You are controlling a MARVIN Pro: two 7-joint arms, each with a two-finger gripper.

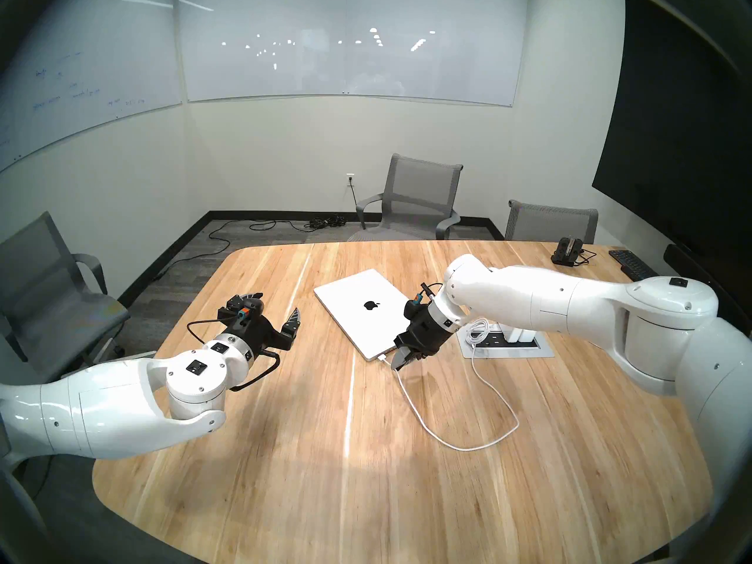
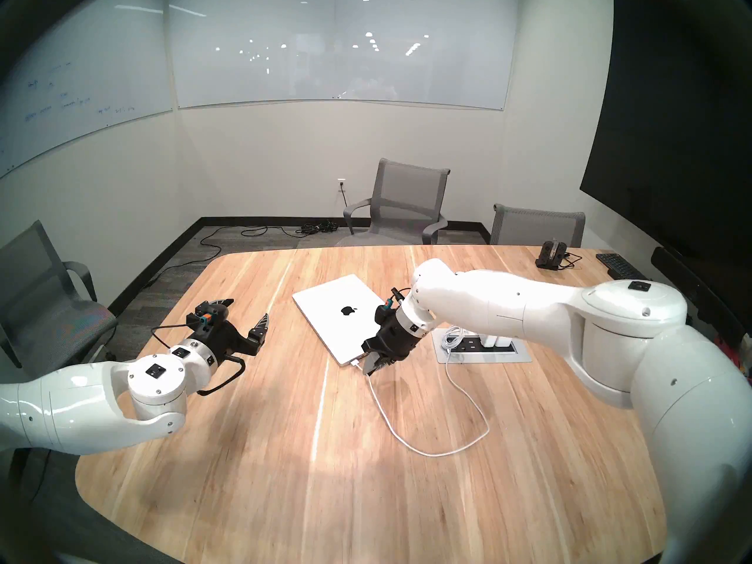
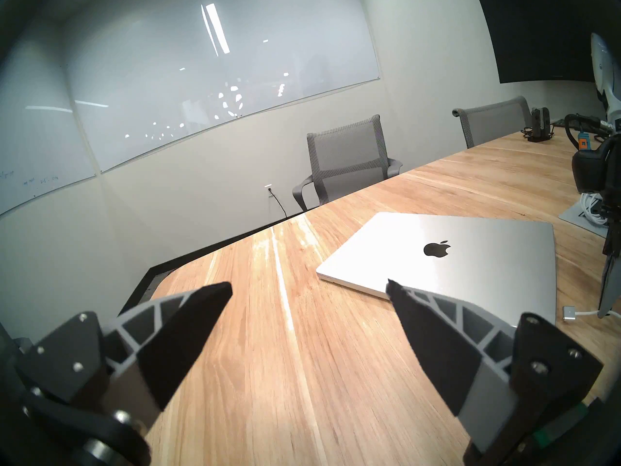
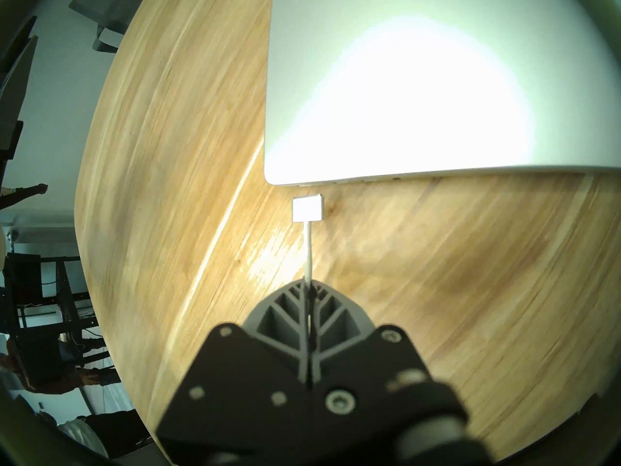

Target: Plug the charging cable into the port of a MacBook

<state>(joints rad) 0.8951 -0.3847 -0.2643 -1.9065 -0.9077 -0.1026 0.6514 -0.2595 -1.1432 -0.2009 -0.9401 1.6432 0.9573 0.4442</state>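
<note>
The closed silver MacBook (image 1: 366, 306) lies on the wooden table, black apple logo up; it also shows in the other head view (image 2: 344, 313), the left wrist view (image 3: 453, 253) and the right wrist view (image 4: 420, 85). My right gripper (image 1: 396, 361) is shut on the white charging cable (image 1: 468, 445) just behind its flat connector (image 4: 308, 208). The connector sits a small gap short of the laptop's near side edge, by the corner. My left gripper (image 1: 280, 309) is open and empty, left of the laptop.
A recessed power box (image 1: 506, 341) with a coiled white cable bundle (image 1: 478, 331) sits right of the laptop. The cable loops across the table toward me. A black dock (image 1: 567, 252) and keyboard (image 1: 632, 264) lie at the far right. Grey chairs (image 1: 411, 201) surround the table.
</note>
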